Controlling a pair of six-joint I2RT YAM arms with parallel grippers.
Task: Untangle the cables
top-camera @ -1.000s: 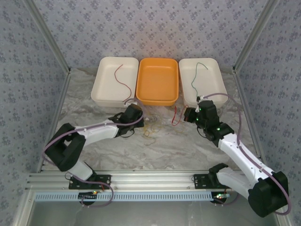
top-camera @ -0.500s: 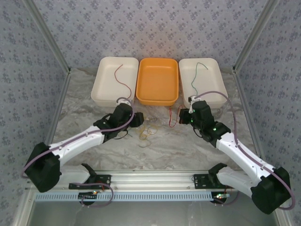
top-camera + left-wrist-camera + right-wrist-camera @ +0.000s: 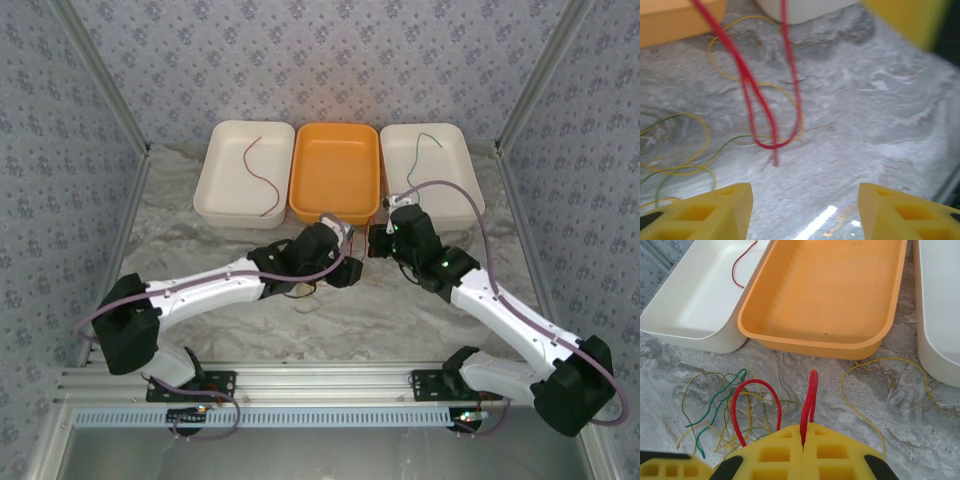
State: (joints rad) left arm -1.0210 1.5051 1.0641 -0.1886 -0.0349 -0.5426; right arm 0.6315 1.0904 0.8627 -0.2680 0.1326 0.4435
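Our right gripper (image 3: pixel 803 439) pinches the red cable (image 3: pixel 811 390) near the orange tray (image 3: pixel 830 290). Our left gripper (image 3: pixel 805 194) is spread wide, with the red loop just ahead. We should lift slowly so the yellow and green cables (image 3: pixel 720 399) slip off.

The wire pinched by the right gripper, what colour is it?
Red; the thin red wire in the right gripper shows best in the right wrist view.
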